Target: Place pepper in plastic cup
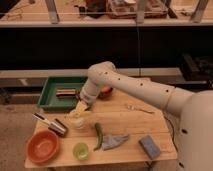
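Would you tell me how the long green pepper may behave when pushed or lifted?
The long green pepper looks slim and slightly curved, so it is probably light and may pivot rather than roll. Its skin looks smooth, so it might slip. The claw hovers over the clear plastic cup, apart from the pepper.

Setting: robot test lab, not a home. Evidence: a small wooden table (125, 120) stands alone on bare grey floor (15, 125). Behind the table runs a long dark bench (100, 24) with metal uprights (52, 11) and loose gear on top. Mixed props on the table: green tray (47, 95) back left, orange bowl (43, 146) front left, blue sponge (149, 146) front right. A white robot arm (130, 87) reaches over the table, gripper (80, 107) above its left half.
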Motion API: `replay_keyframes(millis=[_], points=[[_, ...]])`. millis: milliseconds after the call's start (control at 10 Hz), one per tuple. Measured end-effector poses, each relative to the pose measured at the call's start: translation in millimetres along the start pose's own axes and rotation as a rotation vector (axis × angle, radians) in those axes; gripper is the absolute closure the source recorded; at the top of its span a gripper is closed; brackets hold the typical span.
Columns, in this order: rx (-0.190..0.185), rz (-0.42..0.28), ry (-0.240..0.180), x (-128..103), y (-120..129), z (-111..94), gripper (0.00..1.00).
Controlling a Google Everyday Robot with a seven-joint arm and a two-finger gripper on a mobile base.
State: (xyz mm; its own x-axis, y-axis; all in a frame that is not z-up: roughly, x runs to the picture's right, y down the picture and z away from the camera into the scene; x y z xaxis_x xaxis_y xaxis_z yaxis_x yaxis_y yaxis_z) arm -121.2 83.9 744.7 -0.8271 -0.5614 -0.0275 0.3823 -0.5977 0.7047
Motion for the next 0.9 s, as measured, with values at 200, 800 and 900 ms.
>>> replay_keyframes(millis=[200,800,900], points=[[-0.223,0.233,-0.075,-25,-19,-17,0.2],[-0.631,0.617,0.0,-89,-32,-66,0.2],[-0.579,0.592,-0.042,-89,-27,-59,0.2]])
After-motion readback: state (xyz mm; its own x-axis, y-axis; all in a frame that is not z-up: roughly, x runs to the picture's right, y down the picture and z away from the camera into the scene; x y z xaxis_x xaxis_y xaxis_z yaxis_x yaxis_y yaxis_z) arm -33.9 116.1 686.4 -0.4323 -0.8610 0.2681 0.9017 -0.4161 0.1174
